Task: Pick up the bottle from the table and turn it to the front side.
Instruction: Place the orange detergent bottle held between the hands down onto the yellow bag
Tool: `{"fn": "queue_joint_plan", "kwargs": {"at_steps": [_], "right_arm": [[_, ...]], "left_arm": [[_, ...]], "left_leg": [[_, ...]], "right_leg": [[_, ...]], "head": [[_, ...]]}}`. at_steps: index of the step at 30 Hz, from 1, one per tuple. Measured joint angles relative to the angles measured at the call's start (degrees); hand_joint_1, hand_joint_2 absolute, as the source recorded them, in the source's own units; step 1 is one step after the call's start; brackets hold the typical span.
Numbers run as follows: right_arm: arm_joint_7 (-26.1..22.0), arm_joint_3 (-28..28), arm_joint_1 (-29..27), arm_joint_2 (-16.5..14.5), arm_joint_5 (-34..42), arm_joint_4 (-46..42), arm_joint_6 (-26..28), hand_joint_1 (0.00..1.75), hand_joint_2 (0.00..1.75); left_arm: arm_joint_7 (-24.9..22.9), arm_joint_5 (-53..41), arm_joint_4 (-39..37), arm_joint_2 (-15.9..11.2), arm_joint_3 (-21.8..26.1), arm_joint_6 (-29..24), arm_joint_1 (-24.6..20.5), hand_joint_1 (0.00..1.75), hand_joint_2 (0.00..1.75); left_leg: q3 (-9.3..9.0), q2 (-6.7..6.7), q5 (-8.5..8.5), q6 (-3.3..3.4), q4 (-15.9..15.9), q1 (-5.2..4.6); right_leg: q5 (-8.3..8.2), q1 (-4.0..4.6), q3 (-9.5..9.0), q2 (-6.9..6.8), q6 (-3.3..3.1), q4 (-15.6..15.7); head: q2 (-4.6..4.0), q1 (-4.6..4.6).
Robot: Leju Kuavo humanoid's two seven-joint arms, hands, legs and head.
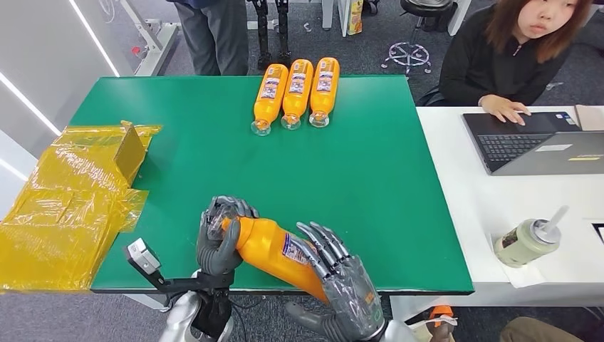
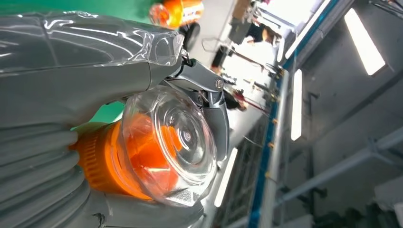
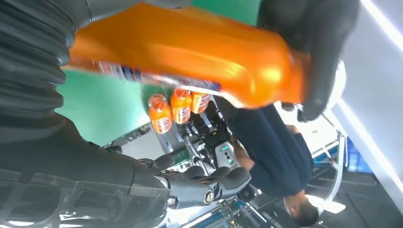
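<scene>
While the bottle is being held over the tabletop's near edge, its cap end is being clamped by the left robot hand and its base by the right robot hand; rotation should be kept slow, label upward.
</scene>
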State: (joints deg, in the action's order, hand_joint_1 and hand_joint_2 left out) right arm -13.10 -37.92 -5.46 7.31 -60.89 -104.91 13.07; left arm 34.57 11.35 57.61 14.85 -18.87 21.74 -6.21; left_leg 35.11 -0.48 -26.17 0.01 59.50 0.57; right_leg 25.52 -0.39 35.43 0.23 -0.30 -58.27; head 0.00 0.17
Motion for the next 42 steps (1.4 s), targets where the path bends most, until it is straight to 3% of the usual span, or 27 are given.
{"fn": "queue_joint_plan", "kwargs": {"at_steps": [4,7,12,22,28,36,42], "right_arm": [[-0.2,0.0,-0.2,-0.3,0.1,-0.3,0.9,0.0,1.75],[-0.4,0.0,0.7,-0.5,1.5,-0.3,0.9,0.0,1.75],[-1.1,0.3,3.6,-0.8,5.1,0.6,0.1,0.0,1.75],[-3.7,1.5,6.4,-0.8,10.5,4.4,1.3,0.0,1.75],[-3.8,2.6,5.9,-0.8,10.4,5.2,2.7,0.0,1.75],[-5.0,5.7,2.6,-0.8,11.6,5.0,3.5,0.0,1.75],[-8.9,7.4,2.1,-0.6,15.8,7.7,4.7,0.0,1.75]], "left_arm": [[2.7,-15.4,2.2,-1.0,0.0,-13.5,-0.2,1.75,1.75],[1.3,-29.5,5.8,-2.8,0.0,-22.7,-1.2,1.75,1.75],[-3.0,-41.3,11.3,-5.8,0.0,-25.2,-3.6,1.75,1.75],[-7.9,-44.3,13.4,-13.4,-2.1,-20.0,-11.6,1.75,1.75],[-11.0,-47.9,10.7,-20.9,-6.3,-15.8,-19.5,1.75,1.75],[-14.7,-52.9,-2.4,-33.9,-19.2,-5.2,-37.9,1.75,1.75],[-18.7,-52.7,-7.3,-42.4,-26.8,-2.3,-44.6,1.75,1.75]], "left_leg": [[-0.01,0.0,0.01,0.0,0.0,0.01],[-0.01,0.0,0.02,-0.02,0.0,0.02],[-0.04,0.01,0.04,-0.04,0.0,0.02],[-0.06,0.02,0.08,-0.05,0.0,0.03],[-0.06,0.02,0.13,-0.11,0.0,0.06],[-0.1,0.5,0.19,-0.22,0.0,0.08],[-0.14,0.69,0.16,-0.27,-0.1,0.09]], "right_leg": [[0.0,0.01,0.0,0.0,-0.01,0.0],[-0.02,0.01,0.0,0.0,-0.03,0.0],[-0.03,0.01,-0.01,0.01,-0.05,-0.1],[-0.04,0.02,0.0,0.01,-0.07,-0.1],[-0.05,0.04,0.03,0.02,-0.08,-0.1],[-0.22,0.07,0.16,0.46,-0.32,-0.2],[-0.22,0.07,0.23,0.69,-0.35,-0.2]], "head": [[0.0,0.0],[0.0,-0.01],[0.0,0.0],[0.0,0.01],[0.0,0.02],[0.0,0.02],[0.0,0.02]]}}
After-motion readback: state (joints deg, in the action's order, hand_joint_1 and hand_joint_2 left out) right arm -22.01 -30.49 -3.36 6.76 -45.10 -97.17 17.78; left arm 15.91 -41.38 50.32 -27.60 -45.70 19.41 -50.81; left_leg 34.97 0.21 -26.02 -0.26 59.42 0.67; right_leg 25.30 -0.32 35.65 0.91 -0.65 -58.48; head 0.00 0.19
